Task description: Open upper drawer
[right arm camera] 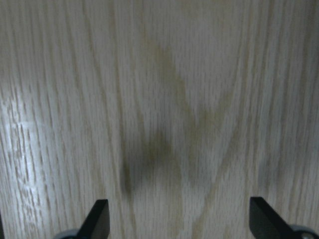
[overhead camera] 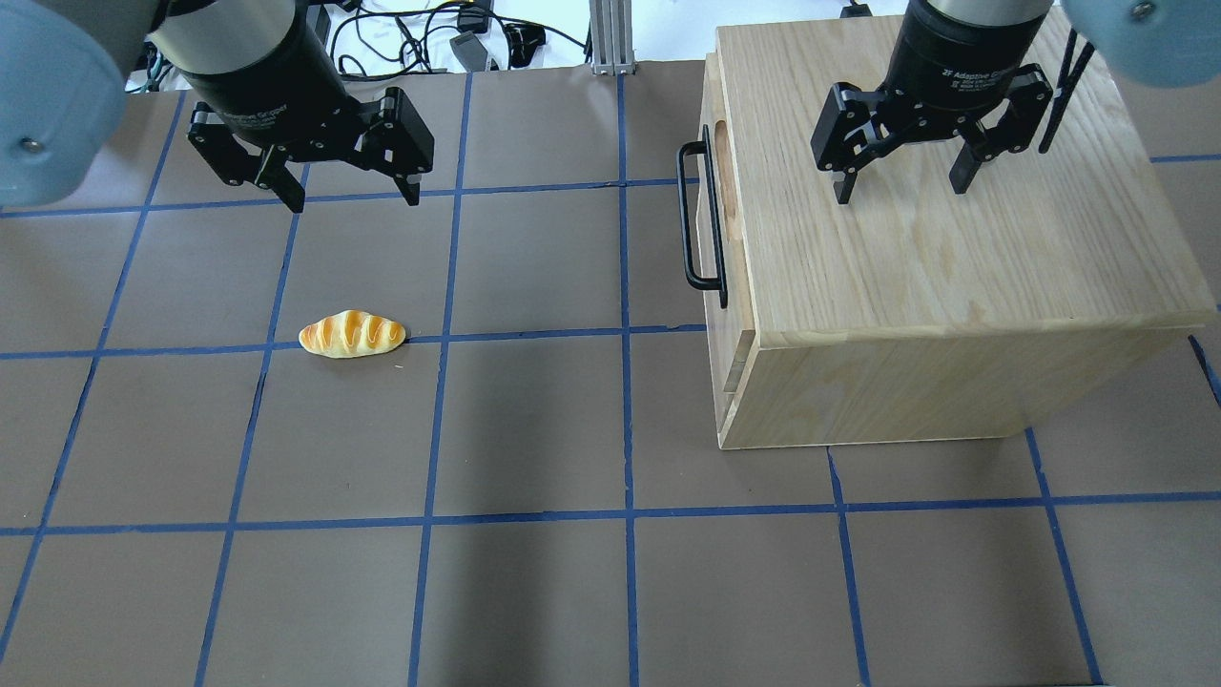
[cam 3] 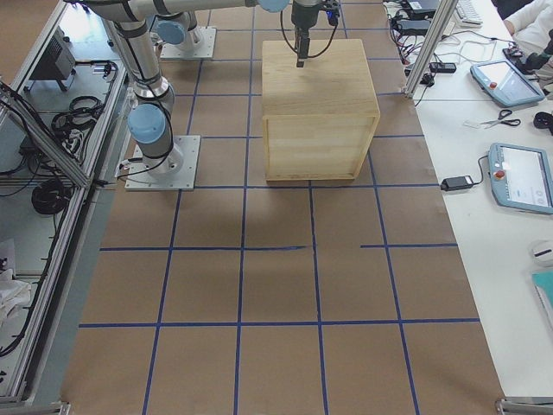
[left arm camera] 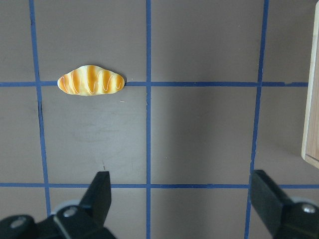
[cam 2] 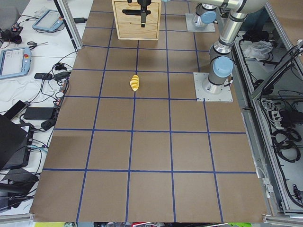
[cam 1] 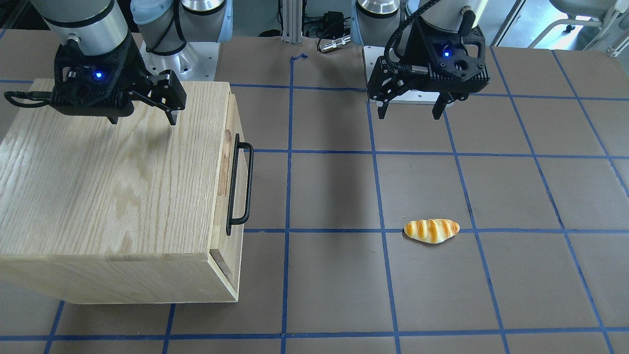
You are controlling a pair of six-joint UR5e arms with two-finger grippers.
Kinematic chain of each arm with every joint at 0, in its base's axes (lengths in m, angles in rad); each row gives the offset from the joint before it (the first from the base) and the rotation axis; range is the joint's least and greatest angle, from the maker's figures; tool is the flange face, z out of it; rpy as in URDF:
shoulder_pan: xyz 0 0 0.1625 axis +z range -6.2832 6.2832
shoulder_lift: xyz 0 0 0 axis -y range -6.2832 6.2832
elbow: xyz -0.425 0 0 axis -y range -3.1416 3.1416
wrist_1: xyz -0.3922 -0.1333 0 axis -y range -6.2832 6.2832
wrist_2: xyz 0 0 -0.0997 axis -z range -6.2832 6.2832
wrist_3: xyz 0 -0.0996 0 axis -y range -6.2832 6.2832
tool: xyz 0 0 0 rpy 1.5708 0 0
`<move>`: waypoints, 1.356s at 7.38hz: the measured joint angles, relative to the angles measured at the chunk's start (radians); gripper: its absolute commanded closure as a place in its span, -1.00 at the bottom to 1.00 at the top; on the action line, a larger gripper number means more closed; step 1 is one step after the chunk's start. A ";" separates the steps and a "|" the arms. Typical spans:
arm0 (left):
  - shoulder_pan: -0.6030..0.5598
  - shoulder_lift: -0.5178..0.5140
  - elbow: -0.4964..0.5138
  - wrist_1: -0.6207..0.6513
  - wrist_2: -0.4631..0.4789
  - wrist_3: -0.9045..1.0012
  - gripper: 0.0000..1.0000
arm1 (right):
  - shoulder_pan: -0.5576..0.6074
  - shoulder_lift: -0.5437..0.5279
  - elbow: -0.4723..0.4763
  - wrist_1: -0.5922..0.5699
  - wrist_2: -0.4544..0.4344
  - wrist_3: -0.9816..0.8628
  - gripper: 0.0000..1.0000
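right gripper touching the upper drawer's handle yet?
Apart. In the overhead view the right gripper hangs open over the cabinet top, well aside from the black handle on the upper drawer.

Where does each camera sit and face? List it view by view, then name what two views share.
Front-facing: across the table, facing the robot, looking down; left gripper, right gripper above the cabinet.
Overhead: behind the robot's shoulders, looking forward-down; both grippers, upper drawer's handle.
Exterior left: table end; left arm near.
Exterior right: opposite end; right arm near.
Left wrist: down at the bread roll; own fingertips.
Right wrist: down at the cabinet top; own fingertips.
Shared: front-facing and overhead both show the roll.
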 measured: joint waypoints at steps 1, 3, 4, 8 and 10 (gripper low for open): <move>0.000 0.000 0.000 0.000 0.000 0.000 -1.00 | 0.000 0.000 0.000 0.000 0.000 0.000 -1.00; 0.001 -0.021 0.009 0.010 -0.004 -0.003 -1.00 | 0.000 0.000 0.000 0.000 0.000 0.000 -1.00; 0.001 -0.042 0.019 0.027 -0.018 -0.008 -1.00 | 0.000 0.000 0.000 0.000 0.000 0.000 -1.00; -0.073 -0.162 0.014 0.223 -0.234 -0.031 -1.00 | 0.000 0.000 0.000 0.000 0.000 0.000 -1.00; -0.129 -0.213 -0.012 0.320 -0.309 -0.091 -1.00 | 0.000 0.000 0.001 0.000 0.000 0.000 -1.00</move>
